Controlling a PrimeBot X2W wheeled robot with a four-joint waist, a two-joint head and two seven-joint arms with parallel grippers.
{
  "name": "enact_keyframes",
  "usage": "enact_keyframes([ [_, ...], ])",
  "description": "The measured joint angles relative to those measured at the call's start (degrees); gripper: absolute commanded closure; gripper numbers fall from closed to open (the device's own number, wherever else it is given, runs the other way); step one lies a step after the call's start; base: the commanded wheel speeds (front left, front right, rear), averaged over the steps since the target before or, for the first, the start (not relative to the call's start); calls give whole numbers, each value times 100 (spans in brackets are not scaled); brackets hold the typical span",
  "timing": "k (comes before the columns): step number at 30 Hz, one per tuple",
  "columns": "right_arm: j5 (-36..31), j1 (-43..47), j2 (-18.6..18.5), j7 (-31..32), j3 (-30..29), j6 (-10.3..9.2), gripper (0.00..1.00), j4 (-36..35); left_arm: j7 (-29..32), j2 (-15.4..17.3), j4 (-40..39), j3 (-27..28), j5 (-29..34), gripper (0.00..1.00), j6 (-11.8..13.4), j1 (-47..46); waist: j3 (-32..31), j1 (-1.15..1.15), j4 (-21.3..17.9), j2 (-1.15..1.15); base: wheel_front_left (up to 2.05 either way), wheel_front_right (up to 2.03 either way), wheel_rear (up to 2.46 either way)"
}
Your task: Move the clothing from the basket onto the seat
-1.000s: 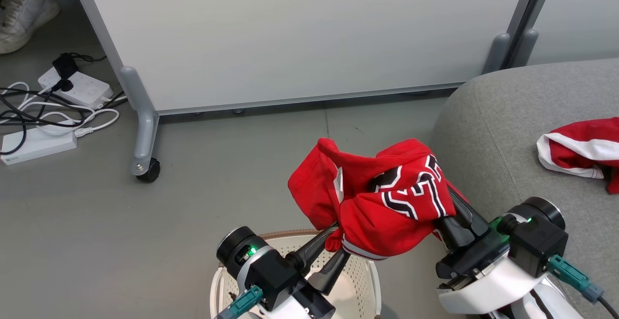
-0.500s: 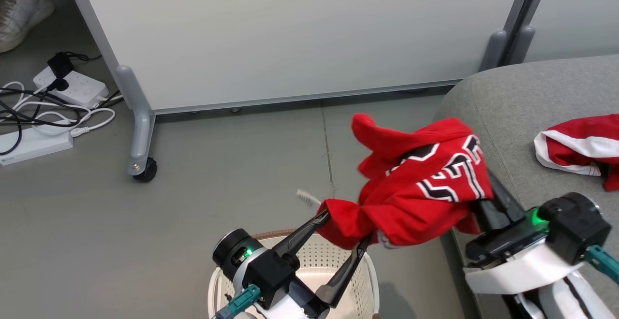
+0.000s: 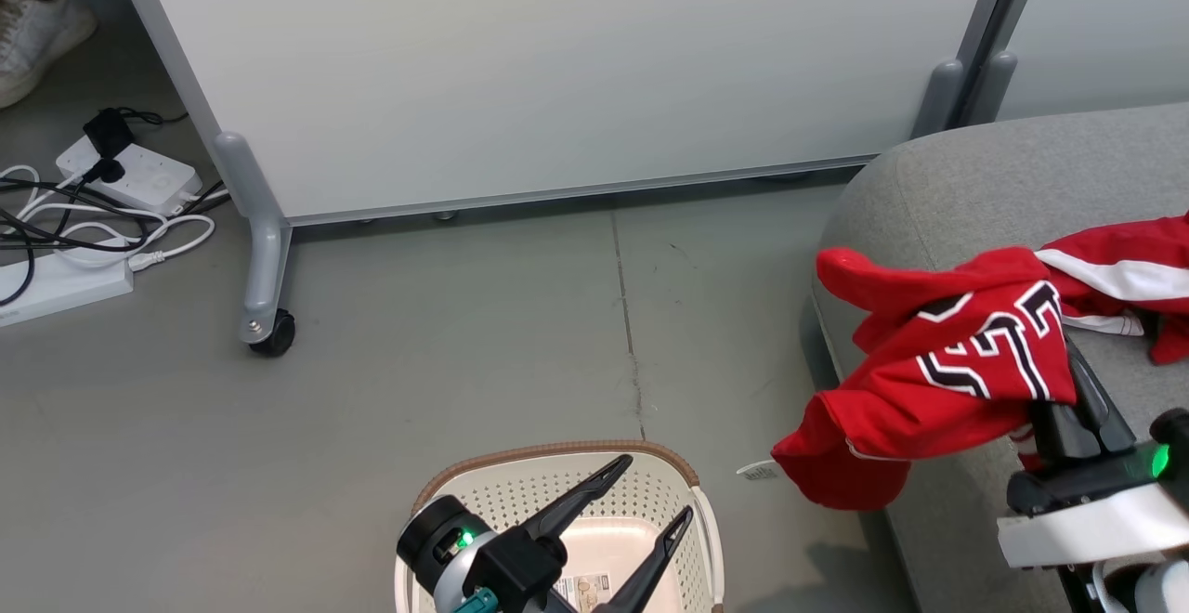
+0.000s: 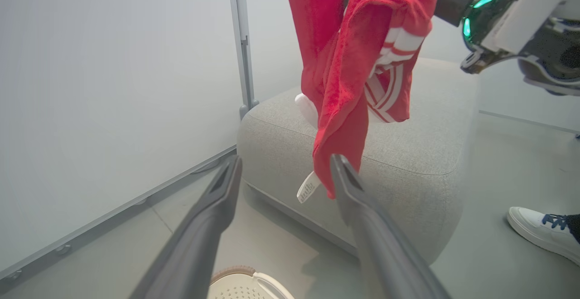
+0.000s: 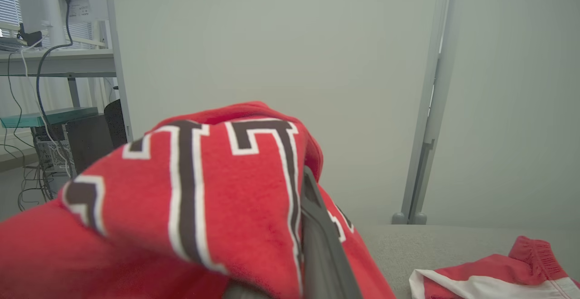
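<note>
Red soft-fabric garment with black-and-white lettering (image 3: 938,371): hangs from right gripper (image 3: 1077,404), fingers closed in its bunched middle, over the rounded edge of the grey upholstered seat (image 3: 957,195). Judged light, limp, non-slippery; grip any thick fold. Left gripper (image 3: 658,485) spread wide, empty, above cream perforated plastic basket (image 3: 557,453).

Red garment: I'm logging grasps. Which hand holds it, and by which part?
The right hand holds the red garment, bunched over its fingers at the black-and-white lettering; the exact pinch is hidden. The left hand is open, holding nothing.
</note>
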Motion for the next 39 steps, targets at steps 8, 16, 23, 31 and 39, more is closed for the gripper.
enact_keyframes([
  [8,-11,267,215,0,-253,0,100,233,0,33,191,-119,133,0,0,143,-11,0,-79,0,0,0,0],
  [16,35,305,274,1,-300,0,100,352,-1,-104,252,38,174,0,0,324,-28,0,-130,0,0,0,0],
  [23,74,287,230,1,-296,0,100,359,-1,-136,272,83,181,0,0,334,-26,0,-169,0,0,0,0],
  [31,58,228,187,1,-294,0,100,230,-1,-165,211,152,214,0,0,337,22,0,-613,0,0,0,0],
  [39,66,218,169,1,-271,0,100,241,-1,-183,147,147,258,0,0,213,123,0,-1316,0,0,0,0],
])
